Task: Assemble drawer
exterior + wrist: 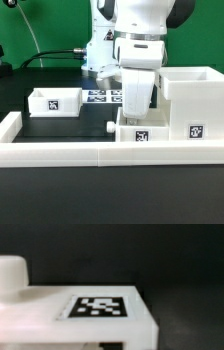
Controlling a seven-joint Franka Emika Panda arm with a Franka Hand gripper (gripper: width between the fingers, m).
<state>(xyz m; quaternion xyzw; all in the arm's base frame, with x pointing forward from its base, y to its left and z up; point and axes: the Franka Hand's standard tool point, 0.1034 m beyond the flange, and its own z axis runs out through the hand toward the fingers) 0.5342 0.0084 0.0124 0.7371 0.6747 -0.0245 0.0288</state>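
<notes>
The large white boxy housing (190,98) stands at the exterior view's right, with a tag on its front. One small open-top tray (55,101) sits at the left on the black table. The second small tray (150,133) lies at the left side of the housing against the border wall. My gripper (133,115) reaches straight down onto this tray's rear wall and looks shut on it. In the wrist view the tray (60,322) fills the lower part, its tag (100,306) facing the camera. My fingertips are hidden there.
The long low white border wall (90,152) runs along the front and up the left side. The marker board (103,97) lies flat behind my gripper. A black cable runs across the back of the table, in front of a green backdrop.
</notes>
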